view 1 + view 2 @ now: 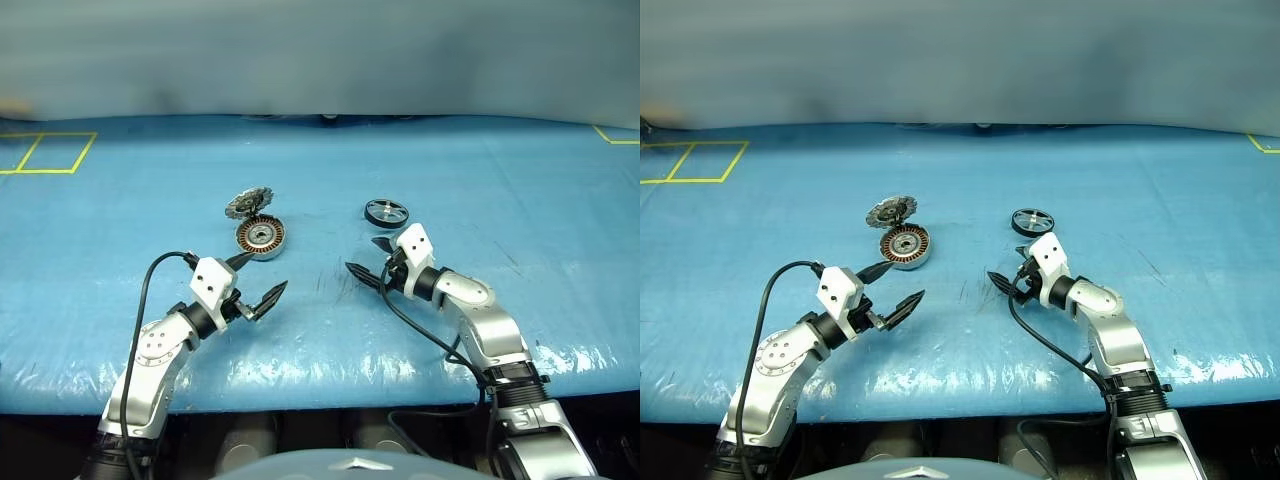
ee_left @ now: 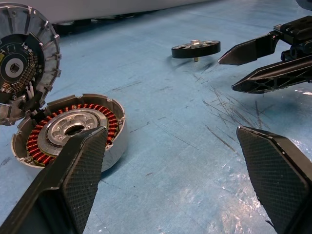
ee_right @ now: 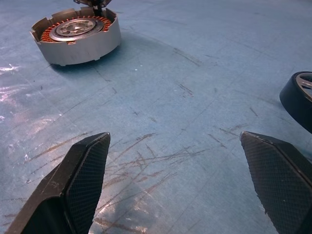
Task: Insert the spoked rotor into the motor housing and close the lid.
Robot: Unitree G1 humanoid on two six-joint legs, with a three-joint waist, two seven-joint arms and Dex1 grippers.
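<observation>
While both claws, left claw (image 1: pixel 262 277) and right claw (image 1: pixel 366 257), hang spread and empty, you see bare scuffed worktop (image 1: pixel 330 320) separating spoked rotor (image 1: pixel 386 212) from motor housing (image 1: pixel 260 237), lid (image 1: pixel 248 202) raised.

In the left wrist view the lid (image 2: pixel 22 63) runs off the picture's edge, so part of its jagged inner face is lost, and a left finger (image 2: pixel 73 180) covers the near rim of the housing (image 2: pixel 73 129). In the right wrist view the rotor (image 3: pixel 298 100) is cut by the edge, leaving an arc of black ring; its hub is hidden. In the head views the rotor's spokes are too small to count.
</observation>
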